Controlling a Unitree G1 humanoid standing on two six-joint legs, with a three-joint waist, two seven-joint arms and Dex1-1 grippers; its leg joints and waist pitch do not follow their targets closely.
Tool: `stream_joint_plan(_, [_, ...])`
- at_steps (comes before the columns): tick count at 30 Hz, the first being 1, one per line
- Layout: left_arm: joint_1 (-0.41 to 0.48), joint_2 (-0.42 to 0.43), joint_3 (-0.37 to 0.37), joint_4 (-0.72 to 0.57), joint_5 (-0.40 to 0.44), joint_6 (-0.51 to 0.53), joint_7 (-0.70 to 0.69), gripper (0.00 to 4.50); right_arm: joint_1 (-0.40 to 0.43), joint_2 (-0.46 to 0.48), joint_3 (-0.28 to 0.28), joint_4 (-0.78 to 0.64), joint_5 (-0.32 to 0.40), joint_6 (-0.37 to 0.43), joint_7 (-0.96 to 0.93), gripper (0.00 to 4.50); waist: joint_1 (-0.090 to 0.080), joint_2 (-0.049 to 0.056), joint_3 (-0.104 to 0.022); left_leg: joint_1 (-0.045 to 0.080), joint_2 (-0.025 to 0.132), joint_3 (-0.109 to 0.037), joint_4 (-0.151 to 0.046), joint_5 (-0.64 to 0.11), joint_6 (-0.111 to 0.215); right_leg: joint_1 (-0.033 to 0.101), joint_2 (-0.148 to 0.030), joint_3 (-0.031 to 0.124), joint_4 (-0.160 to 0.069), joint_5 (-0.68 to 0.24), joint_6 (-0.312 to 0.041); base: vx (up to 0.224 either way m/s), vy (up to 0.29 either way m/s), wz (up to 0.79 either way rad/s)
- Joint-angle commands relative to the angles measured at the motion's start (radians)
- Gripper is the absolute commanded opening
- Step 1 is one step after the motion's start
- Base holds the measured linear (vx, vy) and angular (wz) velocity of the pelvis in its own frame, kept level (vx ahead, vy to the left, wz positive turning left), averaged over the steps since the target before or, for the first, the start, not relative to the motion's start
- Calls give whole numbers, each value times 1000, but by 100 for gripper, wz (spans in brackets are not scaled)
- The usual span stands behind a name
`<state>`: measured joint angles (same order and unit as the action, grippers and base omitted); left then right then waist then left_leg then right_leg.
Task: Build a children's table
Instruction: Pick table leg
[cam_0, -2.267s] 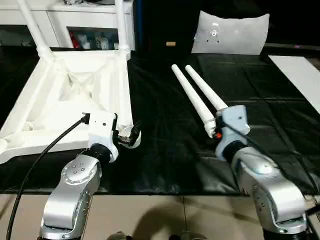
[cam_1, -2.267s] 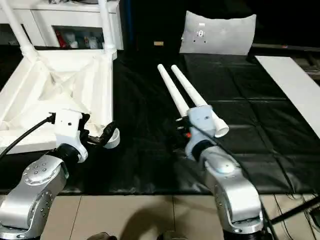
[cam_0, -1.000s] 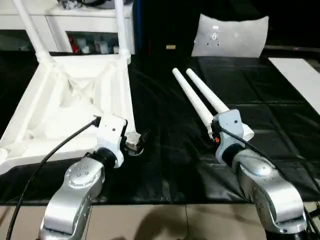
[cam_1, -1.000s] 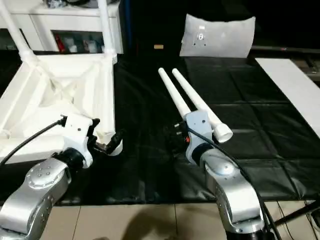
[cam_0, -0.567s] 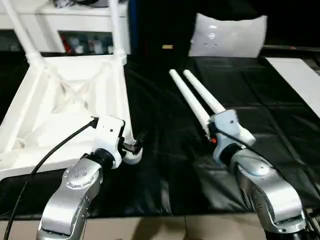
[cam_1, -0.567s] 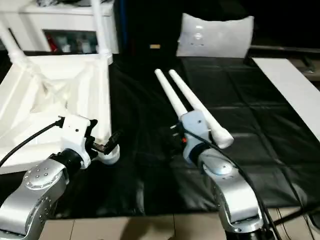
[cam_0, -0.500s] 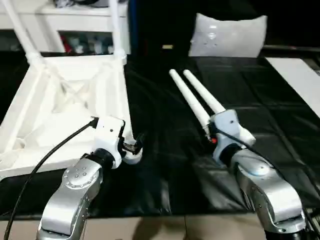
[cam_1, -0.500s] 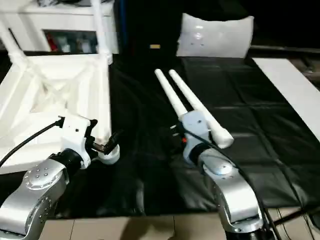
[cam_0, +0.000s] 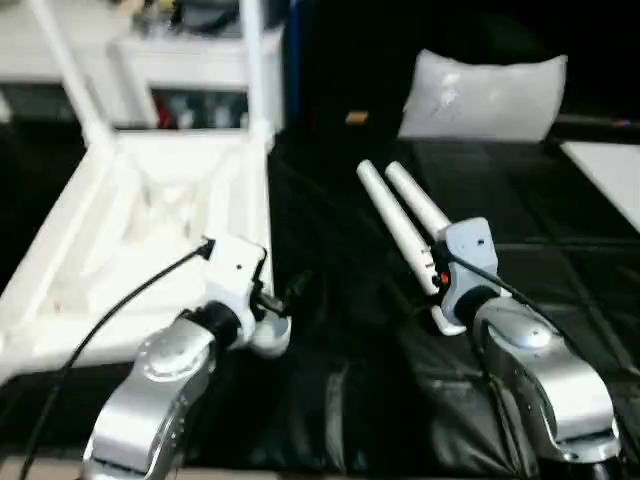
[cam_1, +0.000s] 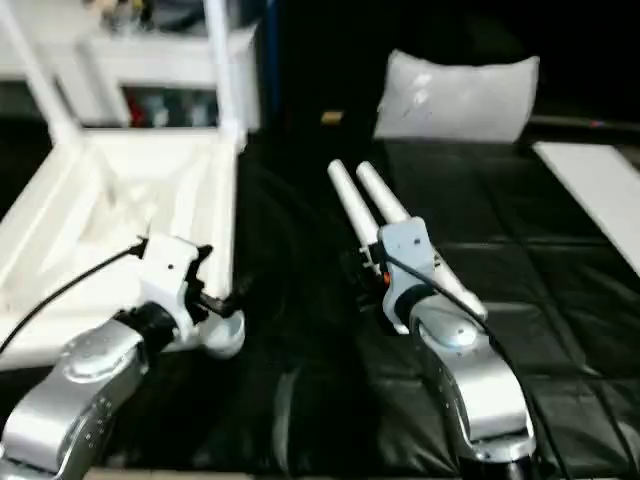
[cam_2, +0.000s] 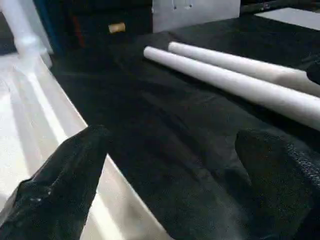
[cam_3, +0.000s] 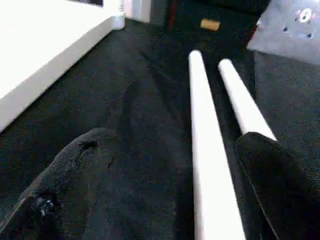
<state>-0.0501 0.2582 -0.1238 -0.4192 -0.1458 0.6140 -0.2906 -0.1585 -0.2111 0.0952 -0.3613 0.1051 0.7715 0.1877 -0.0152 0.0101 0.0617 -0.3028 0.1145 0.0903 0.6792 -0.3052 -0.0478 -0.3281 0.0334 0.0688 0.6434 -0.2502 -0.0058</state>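
A white plastic children's table top (cam_0: 150, 215) lies upside down on a black mat (cam_0: 330, 260), its X-ribbed underside facing up, with 2 legs (cam_0: 255, 70) already standing upright in its far corner sockets. The left gripper (cam_2: 165, 165) hovers just beside the top's near right corner, its 2 black fingers (cam_2: 65, 175) spread wide and holding nothing. To the right, 2 loose tapered legs (cam_3: 207, 145) lie side by side (nearly touching) on the mat. The right gripper (cam_3: 170, 170) hangs over their near ends, fingers (cam_3: 272, 172) wide apart, empty. A grey curved panel sits beyond.
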Motion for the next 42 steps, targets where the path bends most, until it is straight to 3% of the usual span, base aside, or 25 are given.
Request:
stream_joint_plan(1, [-8,8,-9,-5,1,8,-13,449,-14,-18,-5,-15,-4,11,2,450,-39,18,-42,53,117,-80,-169,-280,21,-30,-73,-35,-39,-278,-170,50,74,-20])
stream_joint_plan(2, [-4,10,-15,-7,3,-8,-25,449,-22,-26,-6,-14,-7,26,-1,450,-61,15,-46,74,118,-74,-169,-320,90,-30,-97,-63,-37,-155,-207,57,30,7])
stream_joint_plan(3, [-2,10,-17,-8,3,-16,-30,449,-26,-28,-7,-13,-8,33,-2,450,-70,14,-45,52,113,-77,-167,-255,124,-12,-109,-71,-39,-77,-219,57,30,7])
stream_joint_plan(4, [1,21,-28,-15,2,-6,-42,449,-35,-36,-8,-10,-8,60,0,450,-64,-3,-51,3,81,-41,-128,-67,191,22,-155,-59,-75,49,-254,0,0,0])
stream_joint_plan(5, [2,27,-33,-18,2,0,-49,449,-40,-40,-8,-8,-8,74,2,450,-46,-18,-56,-60,50,-14,-89,123,211,66,-188,-17,-84,147,-273,0,0,0])
stream_joint_plan(6, [3,36,-39,-28,-4,12,-60,449,-54,-54,-3,2,-12,110,7,450,-45,-23,-75,-75,48,-14,-79,208,203,86,-189,-9,-71,210,-268,0,0,0])
stream_joint_plan(7, [4,42,-41,-36,-12,20,-70,449,-68,-67,2,13,-16,134,15,450,-44,-20,-80,-74,58,-20,-88,329,175,73,-175,-20,-51,338,-253,0,0,0])
stream_joint_plan(8, [3,57,-45,-52,-29,28,-94,449,-90,-84,9,39,-18,152,31,450,-46,-18,-81,-56,68,-22,-87,393,152,49,-162,-30,-41,413,-256,0,0,0])
stream_joint_plan(9, [3,57,-45,-52,-29,28,-94,449,-90,-84,9,39,-18,152,31,450,-47,-17,-80,-56,71,-23,-87,426,142,43,-157,-33,-38,439,-260,0,0,0])
stream_joint_plan(10, [2,68,-50,-63,-41,31,-114,449,-107,-95,14,61,-21,161,41,450,-39,-5,-73,-48,77,-20,-88,403,123,31,-158,-38,-43,404,-271,0,0,0])
stream_joint_plan(11, [-1,87,-58,-79,-55,36,-143,449,-139,-108,21,109,-30,154,50,450,-39,-9,-70,-48,78,-18,-91,363,113,31,-159,-39,-49,360,-277,0,0,0])
stream_joint_plan(12, [-2,100,-64,-90,-63,40,-162,449,-161,-116,26,142,-36,148,55,450,-34,-9,-65,-48,82,-15,-98,261,93,30,-163,-38,-56,250,-294,0,0,0])
stream_joint_plan(13, [-3,101,-64,-91,-64,41,-164,449,-164,-115,25,146,-35,147,55,450,-28,-8,-57,-46,87,-12,-104,169,69,27,-165,-38,-63,151,-304,0,0,0])
stream_joint_plan(14, [-6,115,-70,-102,-76,55,-185,449,-193,-110,14,190,-32,132,52,450,-27,-4,-55,-44,89,-11,-105,134,57,26,-166,-37,-65,116,-305,-54,-18,1])
stream_joint_plan(15, [-15,132,-77,-116,-90,78,-212,449,-241,-91,-15,260,-6,125,56,450,-27,-6,-49,-39,87,-5,-110,16,28,18,-165,-36,-75,-6,-301,-54,-18,1])
stream_joint_plan(20, [-49,150,-76,-135,-127,138,-241,449,-348,-98,0,426,-26,121,66,450,-24,-5,-47,-35,89,12,-113,-86,-12,2,-162,-35,-88,-178,-259,-59,-19,2])
stream_joint_plan(21, [-59,164,-77,-143,-143,162,-257,449,-393,-87,-13,497,-21,125,66,450,-26,-4,-49,-42,85,13,-112,-83,-19,4,-160,-35,-85,-182,-254,-56,-19,2])
stream_joint_plan(25, [-70,188,-79,-150,-158,184,-281,449,-461,-71,-35,618,2,121,88,450,-29,-6,-51,-46,81,15,-108,-97,-19,-3,-157,-34,-85,-211,-246,0,0,0])
stream_joint_plan(28, [-77,197,-80,-142,-152,188,-284,450,-509,-63,-42,717,25,141,130,431,-26,-7,-54,-54,82,18,-108,-60,-13,3,-156,-35,-84,-167,-252,0,0,0])
stream_joint_plan(32, [-79,198,-77,-143,-159,196,-290,450,-530,-57,-49,769,38,164,149,431,-20,-5,-63,-58,86,21,-103,22,-6,7,-155,-35,-73,-52,-277,0,0,0])
stream_joint_plan(34, [-80,198,-78,-143,-160,200,-289,450,-536,-56,-55,777,48,199,154,393,-13,-5,-72,-65,86,22,-99,122,13,14,-152,-37,-59,87,-291,0,0,0])
stream_joint_plan(36, [-83,201,-81,-144,-164,207,-285,450,-557,-62,-58,821,62,227,184,388,-8,-4,-68,-63,87,24,-101,113,21,9,-151,-39,-61,100,-300,0,0,0])
stream_joint_plan(38, [-87,205,-81,-143,-169,212,-285,450,-580,-73,-47,881,64,232,225,355,-2,-5,-64,-60,89,27,-103,53,16,6,-154,-38,-67,25,-311,0,0,0])
stream_joint_plan(41, [-89,204,-83,-140,-172,212,-289,450,-586,-80,-26,906,63,239,258,342,2,-5,-61,-57,92,28,-105,23,3,1,-154,-38,-70,-28,-301,0,0,0])
stream_joint_plan(42, [-90,202,-85,-140,-172,214,-289,450,-593,-83,-15,932,59,238,275,318,3,-7,-60,-58,92,29,-106,17,2,1,-155,-38,-72,-43,-299,0,0,0])
